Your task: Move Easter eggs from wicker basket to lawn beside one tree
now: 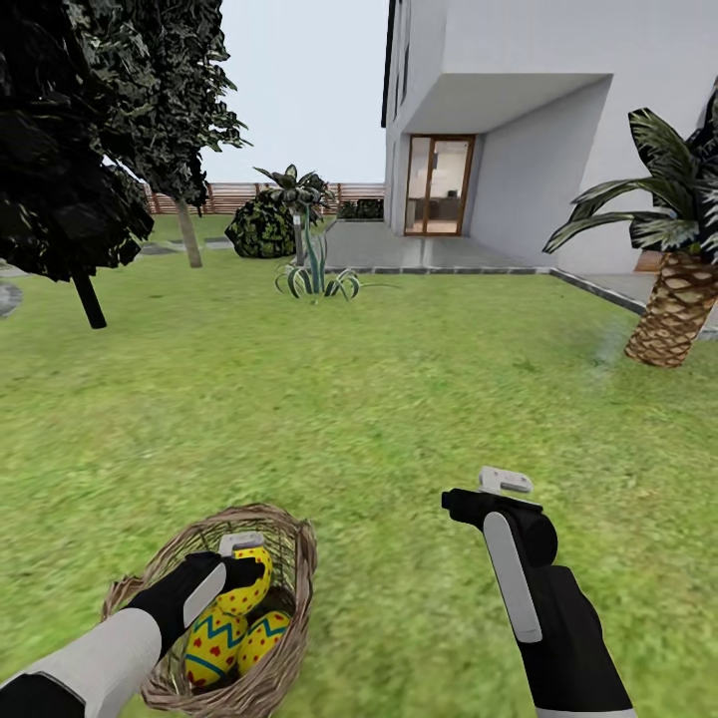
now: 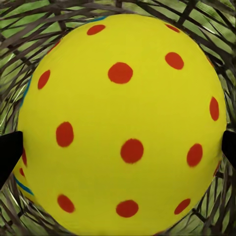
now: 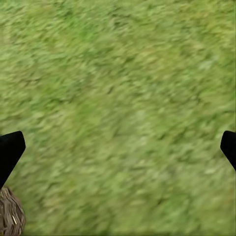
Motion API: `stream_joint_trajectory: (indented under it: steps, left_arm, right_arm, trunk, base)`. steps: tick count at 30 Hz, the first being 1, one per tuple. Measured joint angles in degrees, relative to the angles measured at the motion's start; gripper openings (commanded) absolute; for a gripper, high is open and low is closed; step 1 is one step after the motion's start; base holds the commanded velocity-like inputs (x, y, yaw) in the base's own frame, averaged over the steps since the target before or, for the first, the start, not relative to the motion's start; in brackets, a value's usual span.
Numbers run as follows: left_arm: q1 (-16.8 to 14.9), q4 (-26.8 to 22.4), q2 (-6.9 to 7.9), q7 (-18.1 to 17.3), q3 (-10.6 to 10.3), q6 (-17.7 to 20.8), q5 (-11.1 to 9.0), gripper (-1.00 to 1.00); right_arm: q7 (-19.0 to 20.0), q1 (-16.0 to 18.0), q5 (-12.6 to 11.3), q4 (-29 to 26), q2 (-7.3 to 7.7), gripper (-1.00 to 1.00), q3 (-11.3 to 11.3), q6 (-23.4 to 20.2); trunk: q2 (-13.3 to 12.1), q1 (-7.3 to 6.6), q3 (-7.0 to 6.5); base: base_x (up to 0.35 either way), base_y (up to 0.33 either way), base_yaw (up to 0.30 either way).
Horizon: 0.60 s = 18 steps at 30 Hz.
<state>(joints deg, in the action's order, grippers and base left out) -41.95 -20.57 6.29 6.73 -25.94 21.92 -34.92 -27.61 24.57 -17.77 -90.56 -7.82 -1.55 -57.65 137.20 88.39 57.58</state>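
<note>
— Eggs first: where do they sit against the left gripper?

— All three Easter eggs lie in the wicker basket, low on the robot's left on the lawn. The left gripper reaches down into the basket and sits over the top egg. The other two eggs lie lower, toward the robot, each with a blue zigzag band.

— Is it grasping that egg?

— From the left wrist view, the dotted egg fills the space between the two dark fingertips, which reach its sides. Whether they press on it or merely flank it, I cannot tell.

— And the right gripper?

— It hangs over bare grass, well apart from the basket, its jaws wide and holding nothing. In the right wrist view a bit of wicker shows at one corner.

— Anything hard to make out?

— The left arm covers part of the basket's near rim, and the frame cuts its bottom edge. The pale leaning trunk stands far off, its top lost in dark foliage. A palm is cropped at the right edge.
</note>
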Motion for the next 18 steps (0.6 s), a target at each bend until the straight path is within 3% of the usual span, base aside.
stream_joint_trajectory:
  steps: [18]
  left_arm:
    - [-0.05, 0.0, 0.0, -0.27, 0.08, 1.21, -0.26, -1.0]
  right_arm:
    - [0.02, 0.0, -0.02, 0.07, -0.09, 1.0, -0.79, 0.05]
  trunk:
    - [-7.22, -3.95, -3.23]
  base:
    - [0.0, 0.0, 0.0]
